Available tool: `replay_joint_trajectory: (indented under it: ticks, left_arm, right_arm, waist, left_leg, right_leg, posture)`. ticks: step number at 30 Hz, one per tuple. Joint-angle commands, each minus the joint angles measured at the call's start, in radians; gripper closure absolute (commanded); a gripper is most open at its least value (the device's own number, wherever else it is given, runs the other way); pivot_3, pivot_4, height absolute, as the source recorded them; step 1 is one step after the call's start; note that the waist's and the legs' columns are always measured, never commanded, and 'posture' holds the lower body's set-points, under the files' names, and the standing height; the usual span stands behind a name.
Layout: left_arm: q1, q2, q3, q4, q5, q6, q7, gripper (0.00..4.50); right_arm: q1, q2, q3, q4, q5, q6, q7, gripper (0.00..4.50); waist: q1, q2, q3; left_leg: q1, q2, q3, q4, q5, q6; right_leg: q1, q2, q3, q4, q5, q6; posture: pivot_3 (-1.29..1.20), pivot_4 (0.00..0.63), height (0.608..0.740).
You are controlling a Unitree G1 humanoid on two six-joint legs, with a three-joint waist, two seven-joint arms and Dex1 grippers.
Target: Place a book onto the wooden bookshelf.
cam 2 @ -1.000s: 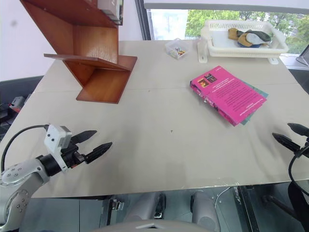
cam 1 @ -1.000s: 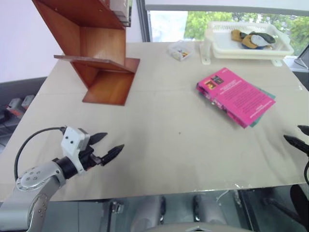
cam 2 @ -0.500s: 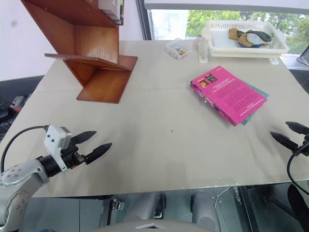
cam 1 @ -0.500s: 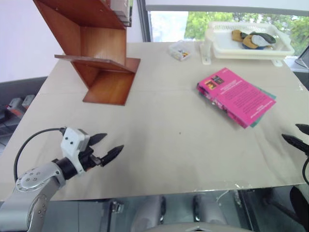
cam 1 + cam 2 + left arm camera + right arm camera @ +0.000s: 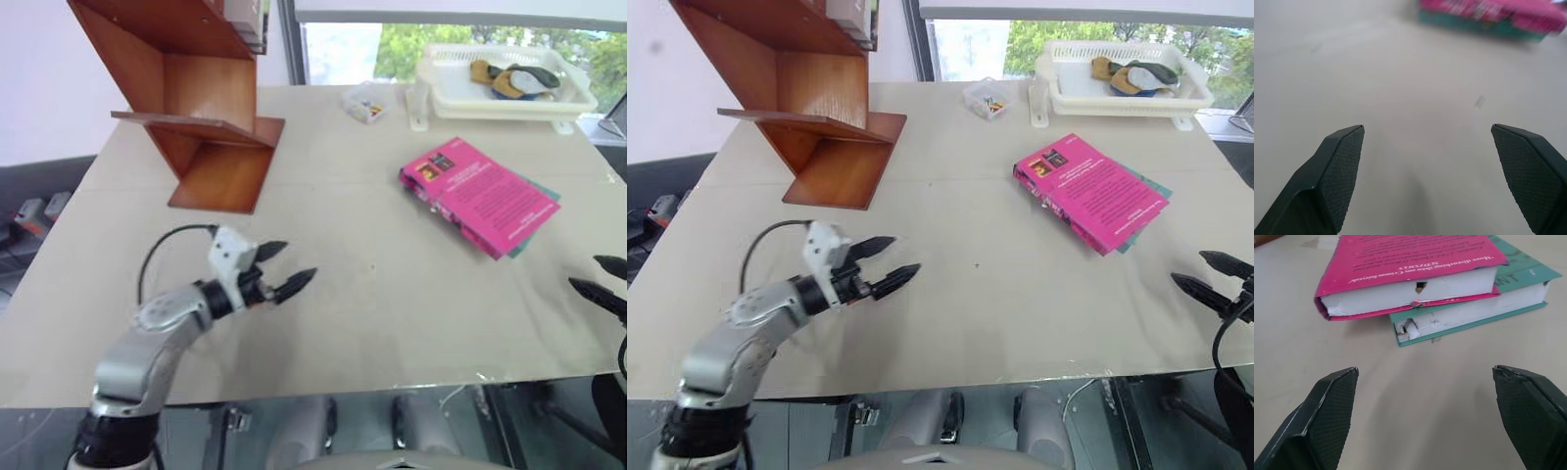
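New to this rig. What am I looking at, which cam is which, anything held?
A humanoid robot at a table. Two pictures come from its head, looking down; two from cameras on its wrists, looking along the black fingers. Left gripper and right gripper are both open and hold nothing. On the table: a pink book lying on a teal book, a wooden bookshelf, a white basket and a small clear box.

Indoor test bench, likely a lab or office: broad beige table (image 5: 323, 323) set against a window (image 5: 441, 44) with green foliage outside, bearing staged props, namely wooden bookshelf (image 5: 196, 108), white plastic basket (image 5: 505, 93), small clear box (image 5: 365, 102) and stacked books (image 5: 480, 196). Grey floor below.
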Motion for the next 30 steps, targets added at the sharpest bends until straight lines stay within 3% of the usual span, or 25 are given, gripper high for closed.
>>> replay_joint_trajectory:
  ticks: [1,6,14,18,25,30]
  left_arm:
    - [-0.008,0.029,0.008,0.03,0.009,-0.028,-0.037,0.07]
    - [-0.011,0.08,0.053,0.073,-0.018,-0.047,-0.104,0.07]
    - [-0.018,0.173,0.161,0.067,-0.091,-0.042,-0.204,0.07]
    - [0.004,0.22,0.226,0.023,-0.124,-0.026,-0.222,0.07]
    - [0.035,0.235,0.24,-0.023,-0.119,-0.016,-0.194,0.07]
    - [0.045,0.226,0.236,-0.049,-0.123,-0.01,-0.166,0.07]
  right_arm:
    - [-0.043,-0.007,-0.008,0.034,-0.104,-0.086,-0.213,0.0]
    - [-0.207,0.009,0.054,0.164,-0.199,-0.115,-0.395,0.0]
    - [-0.622,0.098,0.153,0.384,-0.262,-0.07,-0.549,0.0]
    - [-0.802,0.105,0.177,0.542,-0.312,-0.052,-0.705,0.0]
    - [-1.031,0.134,0.086,0.706,-0.239,0.085,-0.849,0.0]
    - [-1.087,0.155,0.028,0.747,-0.2,0.167,-0.881,0.0]
  waist:
    - [-0.012,0.0,0.0]
    - [-0.026,0.0,0.001]
    - [-0.025,0.0,0.002]
    - [-0.018,0.0,0.003]
    - [-0.028,0.001,0.004]
    - [-0.028,0.001,0.005]
  left_leg:
    - [0.0,0.0,0.0,0.0,0.0,0.0]
    - [0.001,0.0,0.002,0.0,0.001,0.0]
    - [0.001,0.001,0.003,0.001,0.003,-0.003]
    - [-0.002,0.0,0.001,0.0,0.003,-0.004]
    - [-0.005,-0.001,0.003,-0.004,0.003,-0.004]
    - [-0.004,0.001,0.002,-0.006,0.004,-0.005]
  right_leg:
    - [0.0,0.0,0.0,0.0,0.0,0.0]
    - [0.0,0.001,-0.001,0.0,-0.002,-0.004]
    - [0.0,0.004,-0.001,0.001,-0.002,-0.004]
    - [-0.003,0.004,-0.003,0.0,0.0,-0.001]
    - [-0.005,0.001,-0.002,-0.005,0.0,-0.001]
    - [-0.006,0.004,-0.002,-0.003,-0.001,-0.001]
  posture:
    - [0.0,0.15,0.74]
    - [0.0,0.15,0.74]
    - [0.0,0.15,0.74]
    - [0.0,0.15,0.74]
    - [0.0,0.15,0.74]
    - [0.0,0.15,0.74]
